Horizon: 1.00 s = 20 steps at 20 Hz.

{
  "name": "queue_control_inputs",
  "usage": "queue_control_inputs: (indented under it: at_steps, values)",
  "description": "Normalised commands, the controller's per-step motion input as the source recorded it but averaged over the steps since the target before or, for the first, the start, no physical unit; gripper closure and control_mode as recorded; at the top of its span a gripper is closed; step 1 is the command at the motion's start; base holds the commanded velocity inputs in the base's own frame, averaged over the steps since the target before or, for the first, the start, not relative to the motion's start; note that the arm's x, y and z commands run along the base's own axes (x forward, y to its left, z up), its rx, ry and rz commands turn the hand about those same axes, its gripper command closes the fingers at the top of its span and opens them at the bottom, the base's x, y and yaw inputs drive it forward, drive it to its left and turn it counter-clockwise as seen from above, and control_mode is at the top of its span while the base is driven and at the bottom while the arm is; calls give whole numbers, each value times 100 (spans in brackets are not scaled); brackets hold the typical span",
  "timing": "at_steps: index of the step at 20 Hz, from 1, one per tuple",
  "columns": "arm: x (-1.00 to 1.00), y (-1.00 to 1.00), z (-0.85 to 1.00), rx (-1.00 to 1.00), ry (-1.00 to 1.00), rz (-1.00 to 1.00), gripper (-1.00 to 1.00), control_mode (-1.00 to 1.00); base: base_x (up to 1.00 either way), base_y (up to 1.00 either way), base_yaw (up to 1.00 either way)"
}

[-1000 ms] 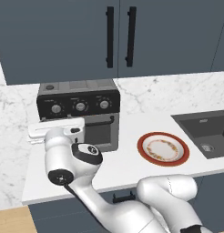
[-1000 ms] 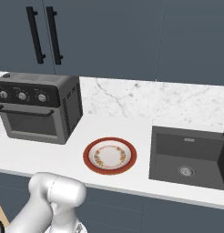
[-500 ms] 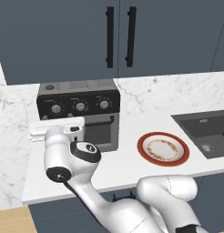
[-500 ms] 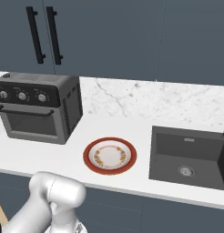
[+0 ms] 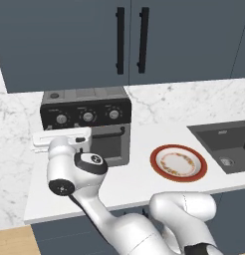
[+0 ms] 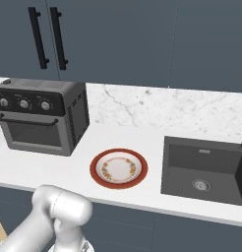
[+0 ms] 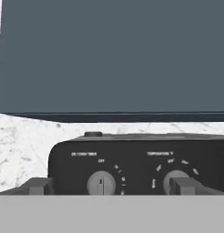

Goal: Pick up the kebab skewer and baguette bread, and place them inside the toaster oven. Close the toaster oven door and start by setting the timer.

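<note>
At the left of the left base view, the toaster oven (image 5: 86, 124) is seen standing on the white counter (image 5: 139, 174) against the marbled back wall, below the dark blue wall cabinets (image 5: 129, 40) with their two black bar handles. Three round silver knobs are set in a row on its black top panel. The toaster oven door (image 5: 112, 144) is seen upright and closed below that panel, its black bar handle across the top. The white hand of the arm is held in front of the oven's lower left, partly covering the door.

In the hand view, the gripper (image 7: 111, 185) is shown wide open, its two dark finger tips standing well apart at the bottom of the frame, nothing between them. The leftmost knob (image 7: 101, 183) is placed between the tips, nearer the left one, with its pointer upright; the right tip overlaps the second knob. Whether the tips touch the panel cannot be told from this angle.

Further right in the left base view, a red-rimmed plate (image 5: 178, 162) with an orange pattern is laid on the counter, well apart from the oven. At the right edge, a dark sink (image 5: 225, 144) is sunk into the counter.

In the right base view, the toaster oven is found at the left, the plate at the centre and the sink at the right. The kebab skewer and the baguette bread cannot be made out; possibly hidden behind the door's dark glass.
</note>
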Motion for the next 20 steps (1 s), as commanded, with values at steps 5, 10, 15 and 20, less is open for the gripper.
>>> queue_control_inputs:
  at_steps: [5, 10, 15, 20]
  values:
    - [21, 0, -21, 0, -1, 0, -100, -100, 0, 0, 0]
    - [33, 0, -2, 0, -2, 0, -100, -100, 0, 0, 0]
    - [23, 0, -2, 0, -2, 0, -100, -100, 0, 0, 0]
    - [14, 0, -9, 0, -1, 0, -100, -100, 0, 0, 0]
